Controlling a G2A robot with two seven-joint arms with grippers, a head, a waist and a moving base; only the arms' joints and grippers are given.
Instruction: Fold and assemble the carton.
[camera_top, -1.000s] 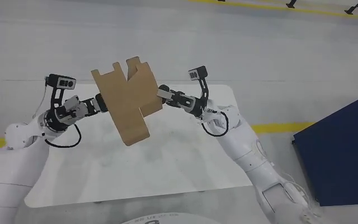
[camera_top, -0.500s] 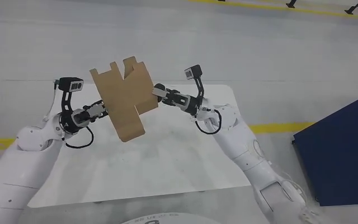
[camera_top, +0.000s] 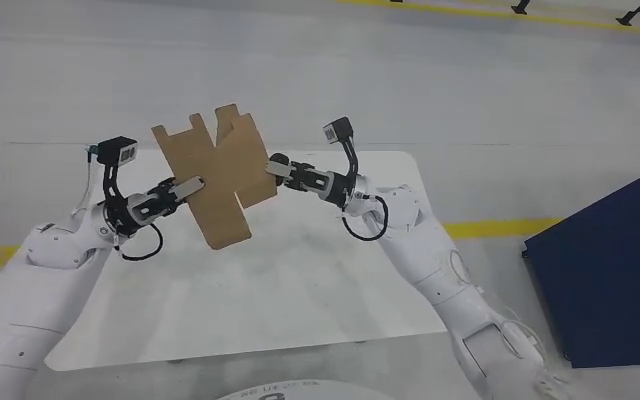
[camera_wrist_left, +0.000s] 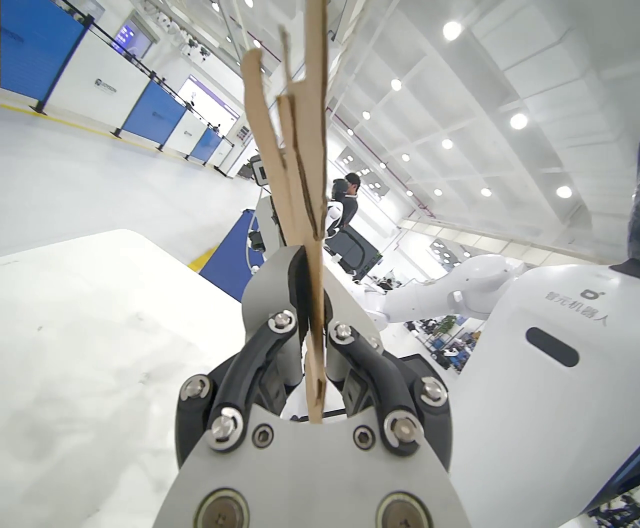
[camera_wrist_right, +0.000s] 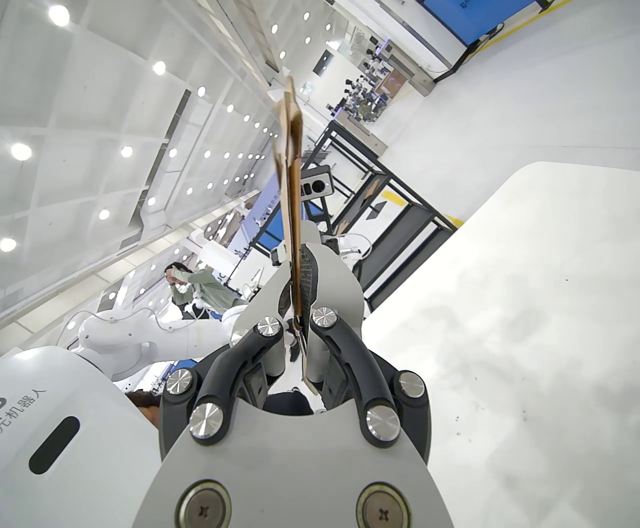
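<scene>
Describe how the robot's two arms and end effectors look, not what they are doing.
The left arm and right arm have smooth white shells, a looping black cable by the wrist and a black camera on a stalk. The left end effector and right end effector match: grey metal base plate, silver bolts, black linkage bars, pale fingers with black textured pads.

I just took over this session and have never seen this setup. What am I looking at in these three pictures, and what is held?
This is a two-armed robot at a white table. The wide picture looks down from a camera above its arms; the other two look out from each wrist. The left gripper and right gripper each pinch an opposite edge of a flattened cardboard carton, held in the air over the table. Each wrist picture shows it edge-on.
</scene>
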